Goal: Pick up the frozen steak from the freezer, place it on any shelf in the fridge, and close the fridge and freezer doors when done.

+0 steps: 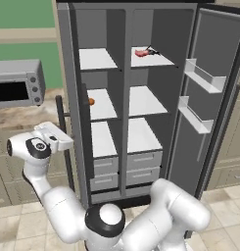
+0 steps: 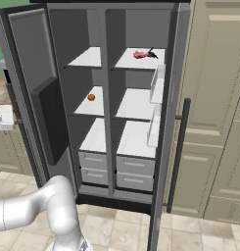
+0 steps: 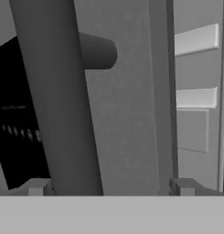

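The frozen steak [image 1: 141, 52] [image 2: 140, 55] lies on the top shelf [image 1: 158, 60] [image 2: 141, 61] of the plain-doored fridge compartment, a small dark item beside it. Both fridge and freezer doors stand wide open: the freezer door [image 2: 31, 88] swings out left, the fridge door [image 1: 209, 98] right. My gripper [image 1: 62, 139] [image 3: 109, 187] is open at the outer face of the freezer door, its fingertips [image 3: 35, 186] straddling the vertical bar handle [image 3: 58, 100], next to the black dispenser panel [image 3: 17, 114]. My hand [image 2: 4, 118] shows past that door's edge.
A small round orange item [image 1: 91, 101] [image 2: 91, 97] sits on the middle freezer shelf. White drawers [image 1: 126, 169] fill the bottom of both compartments. A microwave [image 1: 18, 83] stands on the counter at left. Beige cabinets [image 2: 214, 98] flank the fridge door's handle [image 2: 178, 147].
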### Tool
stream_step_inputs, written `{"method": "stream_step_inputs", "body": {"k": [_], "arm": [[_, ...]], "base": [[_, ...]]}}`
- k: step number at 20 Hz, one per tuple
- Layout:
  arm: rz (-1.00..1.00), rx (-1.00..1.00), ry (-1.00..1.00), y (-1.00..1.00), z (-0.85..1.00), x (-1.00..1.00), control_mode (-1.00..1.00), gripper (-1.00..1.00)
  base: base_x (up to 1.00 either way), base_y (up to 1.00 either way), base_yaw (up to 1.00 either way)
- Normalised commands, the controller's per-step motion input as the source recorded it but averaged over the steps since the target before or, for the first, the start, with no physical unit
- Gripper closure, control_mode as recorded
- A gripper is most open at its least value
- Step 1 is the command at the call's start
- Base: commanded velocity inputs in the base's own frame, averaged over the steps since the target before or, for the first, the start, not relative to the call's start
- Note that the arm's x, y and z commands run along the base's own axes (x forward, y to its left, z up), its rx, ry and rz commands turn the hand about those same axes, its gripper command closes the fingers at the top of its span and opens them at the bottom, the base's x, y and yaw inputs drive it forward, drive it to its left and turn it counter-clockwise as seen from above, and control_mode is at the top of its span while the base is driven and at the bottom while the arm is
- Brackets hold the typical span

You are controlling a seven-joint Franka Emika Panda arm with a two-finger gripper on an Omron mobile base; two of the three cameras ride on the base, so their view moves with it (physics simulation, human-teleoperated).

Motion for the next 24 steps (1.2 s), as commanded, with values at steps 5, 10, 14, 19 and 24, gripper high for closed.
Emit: {"method": "stream_step_inputs", "body": {"k": [5,10,14,19,24], "arm": [[0.0,0.0,0.0,-0.86,0.0,0.0,-1.0,-1.0],[0.0,0.0,0.0,-0.83,0.0,0.14,-1.0,-1.0],[0.0,0.0,0.0,-0.97,0.0,0.32,-1.0,-1.0],[0.0,0.0,-0.02,-1.0,0.01,0.32,-1.0,-1.0],[0.0,0.0,-0.06,-0.79,0.03,0.38,-1.0,-1.0]], "base": [[0.0,0.0,0.0],[0.0,0.0,0.0],[0.0,0.0,0.0],[0.0,0.0,0.0],[0.0,0.0,0.0]]}}
